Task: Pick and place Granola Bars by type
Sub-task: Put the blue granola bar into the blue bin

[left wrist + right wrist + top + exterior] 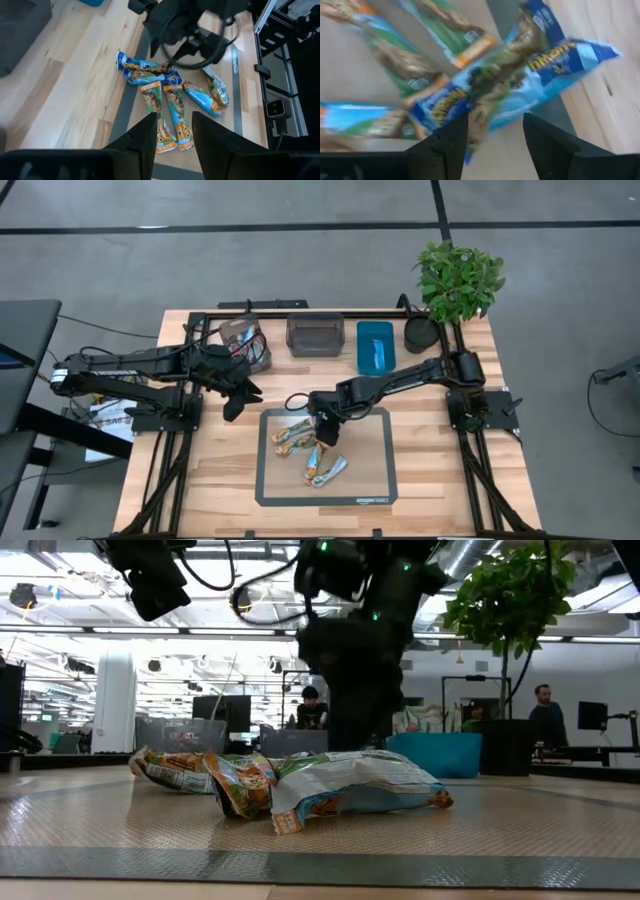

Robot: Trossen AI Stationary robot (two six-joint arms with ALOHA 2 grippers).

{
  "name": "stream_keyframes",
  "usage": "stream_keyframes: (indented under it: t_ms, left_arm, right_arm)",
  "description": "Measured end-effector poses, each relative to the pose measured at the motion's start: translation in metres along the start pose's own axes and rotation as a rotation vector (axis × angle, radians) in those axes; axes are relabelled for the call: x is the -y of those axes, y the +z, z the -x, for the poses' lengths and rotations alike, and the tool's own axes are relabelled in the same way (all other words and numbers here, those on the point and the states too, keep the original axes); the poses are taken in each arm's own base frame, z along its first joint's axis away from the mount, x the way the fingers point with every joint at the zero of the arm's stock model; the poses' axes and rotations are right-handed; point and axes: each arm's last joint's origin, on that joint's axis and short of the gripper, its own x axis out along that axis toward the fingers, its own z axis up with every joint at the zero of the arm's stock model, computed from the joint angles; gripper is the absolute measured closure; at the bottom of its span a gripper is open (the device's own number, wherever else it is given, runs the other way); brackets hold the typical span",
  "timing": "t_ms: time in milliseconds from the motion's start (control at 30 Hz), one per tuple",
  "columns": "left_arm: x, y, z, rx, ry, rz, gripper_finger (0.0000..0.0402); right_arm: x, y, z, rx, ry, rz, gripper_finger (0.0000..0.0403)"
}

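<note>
Several foil-wrapped granola bars lie flat on the grey mat (372, 480): two bright blue ones (145, 72) and multicoloured ones (172, 117) beside them. My right gripper (325, 435) is open, low over the mat, pointing down. In the right wrist view its fingers (452, 142) stand on either side of the overlapping blue bars (550, 65). In the low view it (355, 730) stands just behind the heap of bars (330, 790). My left gripper (238, 395) is open and hovers high off the mat's left far corner, looking at the bars (172, 135). My right gripper comes at the blue bars (485, 85) from above, open, one finger on each side of them. Whether its fingertips touch the wrappers, I cannot tell. The bars lie on the mat.
Along the far edge stand a clear bin with bars in it (243, 340), a grey bin (315, 335) and a blue bin (375, 345). A dark pot (420, 332) and a plant (458, 280) are at the far right corner. People show beyond the table (540, 715).
</note>
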Motion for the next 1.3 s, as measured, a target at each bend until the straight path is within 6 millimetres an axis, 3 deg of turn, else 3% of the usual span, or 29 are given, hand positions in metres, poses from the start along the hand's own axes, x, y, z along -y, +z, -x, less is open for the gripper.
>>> stream_keyframes:
  t_ms: [233,467,567,767,967,1133,1300]
  left_arm:
    - [0.000,0.000,0.000,0.000,-0.001,-0.021,0.0288]
    - [0.000,0.000,0.000,0.000,-0.002,-0.022,0.0288]
    - [0.000,0.000,0.000,0.001,-0.002,-0.022,0.0288]
    - [0.000,0.000,0.000,0.000,-0.002,-0.022,0.0288]
    - [0.000,0.000,0.000,0.001,-0.001,-0.022,0.0288]
    - [0.000,0.000,0.000,0.001,0.001,-0.022,0.0288]
    - [-0.001,0.001,-0.001,0.017,0.020,-0.023,0.0288]
  right_arm:
    - [0.008,0.004,-0.019,-0.029,-0.018,-0.020,0.0227]
    - [0.012,0.005,-0.020,-0.032,-0.020,-0.031,0.0235]
    - [0.016,0.007,-0.020,-0.034,-0.016,-0.056,0.0269]
    - [0.017,0.009,-0.018,-0.014,-0.007,-0.060,0.0385]
    - [0.019,0.009,-0.018,-0.018,-0.009,-0.099,0.0395]
    - [0.017,0.018,-0.001,0.044,-0.043,-0.100,0.0400]
    - [0.028,0.028,0.042,0.149,-0.137,-0.106,0.0402]
